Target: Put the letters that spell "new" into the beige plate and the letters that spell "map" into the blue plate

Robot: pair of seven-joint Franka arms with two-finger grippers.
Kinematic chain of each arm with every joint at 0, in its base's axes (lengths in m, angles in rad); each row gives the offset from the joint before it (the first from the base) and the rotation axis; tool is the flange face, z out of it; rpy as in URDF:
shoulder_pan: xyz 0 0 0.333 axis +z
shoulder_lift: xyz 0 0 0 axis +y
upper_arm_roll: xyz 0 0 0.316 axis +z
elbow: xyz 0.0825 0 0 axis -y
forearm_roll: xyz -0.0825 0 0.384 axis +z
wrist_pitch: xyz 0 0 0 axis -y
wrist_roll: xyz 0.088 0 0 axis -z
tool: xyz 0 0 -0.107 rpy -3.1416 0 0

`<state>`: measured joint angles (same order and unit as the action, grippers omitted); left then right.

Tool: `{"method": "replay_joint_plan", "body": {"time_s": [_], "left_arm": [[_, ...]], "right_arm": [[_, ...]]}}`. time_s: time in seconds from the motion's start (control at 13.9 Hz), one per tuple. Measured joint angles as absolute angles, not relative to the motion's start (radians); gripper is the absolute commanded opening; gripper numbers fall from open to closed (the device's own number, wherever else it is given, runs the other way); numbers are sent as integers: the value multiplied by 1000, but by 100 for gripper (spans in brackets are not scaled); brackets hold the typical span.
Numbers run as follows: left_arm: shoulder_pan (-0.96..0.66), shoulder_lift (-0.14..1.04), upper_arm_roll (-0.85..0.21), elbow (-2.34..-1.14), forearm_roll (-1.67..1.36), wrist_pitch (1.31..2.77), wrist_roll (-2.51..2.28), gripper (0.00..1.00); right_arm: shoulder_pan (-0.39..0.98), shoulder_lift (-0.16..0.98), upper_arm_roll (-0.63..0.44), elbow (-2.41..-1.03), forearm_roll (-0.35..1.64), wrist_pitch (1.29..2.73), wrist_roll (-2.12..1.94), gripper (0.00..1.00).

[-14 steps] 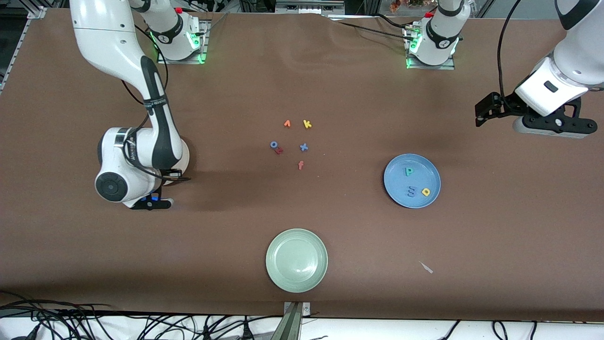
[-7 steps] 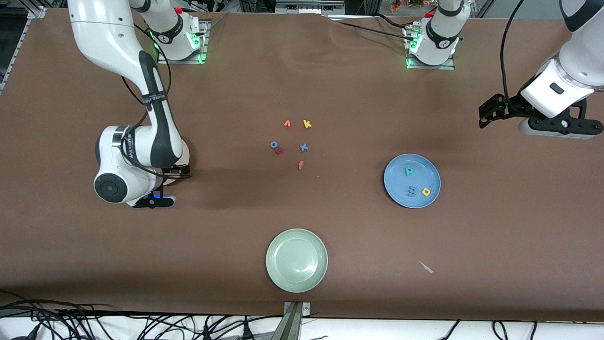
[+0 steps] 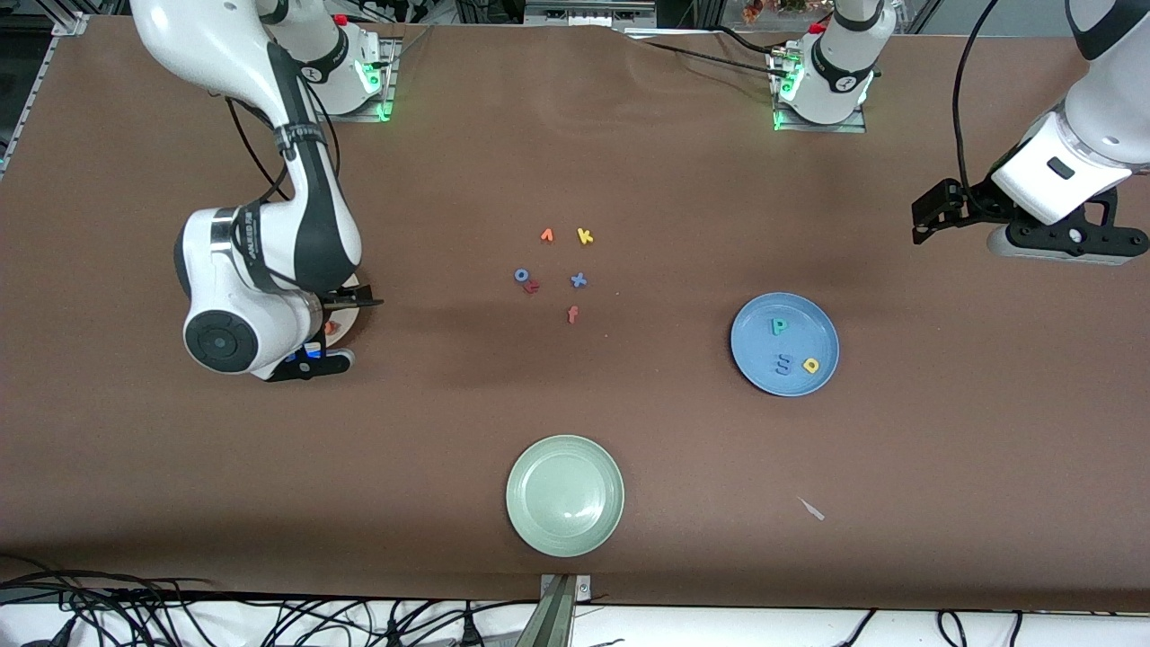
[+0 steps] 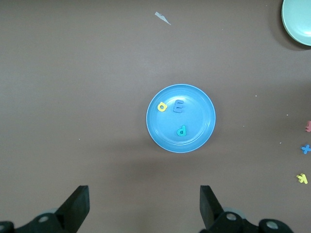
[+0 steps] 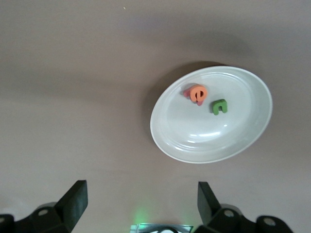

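The beige plate (image 5: 233, 136) holds the green n (image 5: 219, 106) and the orange e (image 5: 198, 93), which lies partly on the salmon-red w (image 5: 186, 90). My right gripper (image 5: 141, 204) hangs open and empty above the table by this plate. In the front view the right gripper (image 3: 310, 364) and its arm hide nearly all of the beige plate (image 3: 344, 316). The blue plate (image 3: 809, 323) carries the teal p (image 3: 779, 326), blue m (image 3: 783, 364) and yellow a (image 3: 811, 365). My left gripper (image 4: 144, 206) waits open high near the left arm's end, with the blue plate (image 4: 194, 109) below.
A pale green plate (image 3: 565, 495) sits near the front edge. Loose letters lie mid-table: orange v (image 3: 546, 235), yellow k (image 3: 585, 236), blue o (image 3: 521, 275), blue x (image 3: 579, 280), orange f (image 3: 572, 314). A white scrap (image 3: 812, 509) lies nearer the front camera than the blue plate.
The right arm has lifted and shifted a little, so a sliver of the beige plate now shows beside it. The left arm drew slightly toward its end of the table, then stopped.
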<state>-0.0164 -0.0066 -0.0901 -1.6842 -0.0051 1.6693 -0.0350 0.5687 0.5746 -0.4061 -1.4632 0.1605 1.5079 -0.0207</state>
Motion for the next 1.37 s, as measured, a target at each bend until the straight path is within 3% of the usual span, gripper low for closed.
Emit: {"method": "replay_joint_plan", "body": {"time_s": [0.22, 0.5, 0.65, 1.01, 1.37], "left_arm": [[-16, -7, -90, -1684, -5, 1670, -35, 100], [-16, -6, -92, -1684, -5, 1670, -35, 100], [-16, -6, -92, -1683, -5, 1671, -35, 100], [-16, -6, -92, -1683, -5, 1671, -35, 100], [-17, -6, -92, -1683, -5, 1673, -35, 100]], "right_arm": [[551, 483, -368, -1465, 114, 1500, -29, 100], [365, 312, -134, -1520, 45, 1506, -29, 100], [287, 235, -65, -1536, 1, 1505, -30, 100], [191, 93, -40, -1553, -34, 1502, -32, 100], [165, 81, -40, -1571, -34, 1558, -32, 100]]}}
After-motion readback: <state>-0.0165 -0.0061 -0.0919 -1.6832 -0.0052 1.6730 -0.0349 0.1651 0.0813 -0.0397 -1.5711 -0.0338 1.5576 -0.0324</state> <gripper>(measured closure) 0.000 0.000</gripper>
